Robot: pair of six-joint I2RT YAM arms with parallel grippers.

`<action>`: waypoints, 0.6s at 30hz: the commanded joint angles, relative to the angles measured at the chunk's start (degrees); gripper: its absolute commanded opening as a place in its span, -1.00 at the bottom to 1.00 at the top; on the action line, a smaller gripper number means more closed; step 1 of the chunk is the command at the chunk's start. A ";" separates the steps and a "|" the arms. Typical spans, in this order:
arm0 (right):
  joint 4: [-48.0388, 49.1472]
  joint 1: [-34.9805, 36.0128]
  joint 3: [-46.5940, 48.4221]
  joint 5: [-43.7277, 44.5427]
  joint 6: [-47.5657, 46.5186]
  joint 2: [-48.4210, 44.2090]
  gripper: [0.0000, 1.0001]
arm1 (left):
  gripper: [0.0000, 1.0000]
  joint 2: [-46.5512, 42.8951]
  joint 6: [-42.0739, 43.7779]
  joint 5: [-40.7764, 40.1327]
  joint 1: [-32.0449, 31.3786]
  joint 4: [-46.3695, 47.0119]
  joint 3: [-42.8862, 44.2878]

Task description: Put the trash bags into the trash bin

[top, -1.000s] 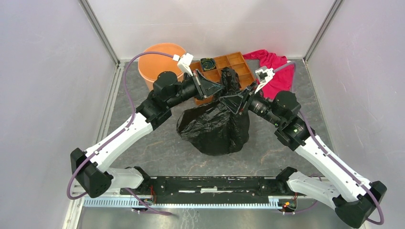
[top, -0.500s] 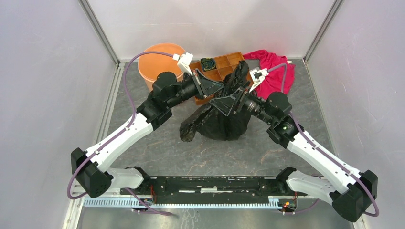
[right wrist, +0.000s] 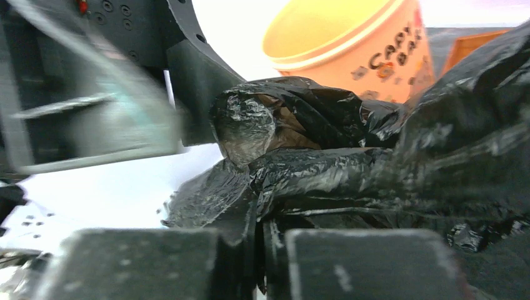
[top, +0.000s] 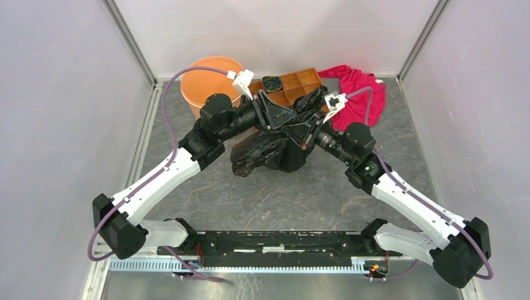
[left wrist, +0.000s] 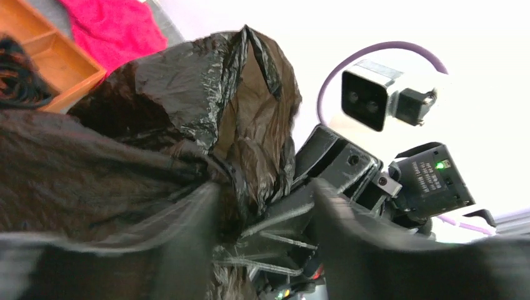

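Lift the trash bag [top: 269, 153], bunched mid-table toward the far edge, well clear before swinging it to the trash bin [top: 209, 78] at the far-left corner. The right gripper [right wrist: 265, 232] is nearly closed, pinching a fold of film. The left gripper [left wrist: 265, 209] stands partly open, with film apparently loose between its blurred fingers.

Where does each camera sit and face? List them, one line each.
Top: overhead from the near edge, looking down on table; left arm, right arm show.
Left wrist: looks past left fingers at bag, towards right arm.
Right wrist: looks past right fingers, pinching bag, towards bin.
All share the bag.
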 commanded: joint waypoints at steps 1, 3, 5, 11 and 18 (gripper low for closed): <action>-1.48 0.08 -1.56 6.16 -3.31 -2.50 -0.99 | 0.39 -2.17 7.73 -3.94 -0.12 -8.70 4.88; -5.27 0.01 -1.56 9.42 -6.45 -4.45 -1.00 | 0.85 -2.79 13.10 -9.57 -0.12 -17.63 8.03; -8.90 0.03 -1.64 12.82 -10.18 -7.12 -1.00 | 0.99 -2.72 17.89 -18.07 -0.01 -26.06 11.94; -18.05 0.06 -0.54 24.51 -19.96 -15.34 -0.99 | 1.00 1.39 28.34 -40.07 0.65 -41.64 21.40; -25.32 0.04 -0.83 24.57 -26.88 -22.64 -0.99 | 1.00 12.99 31.26 -42.29 9.15 -46.08 31.42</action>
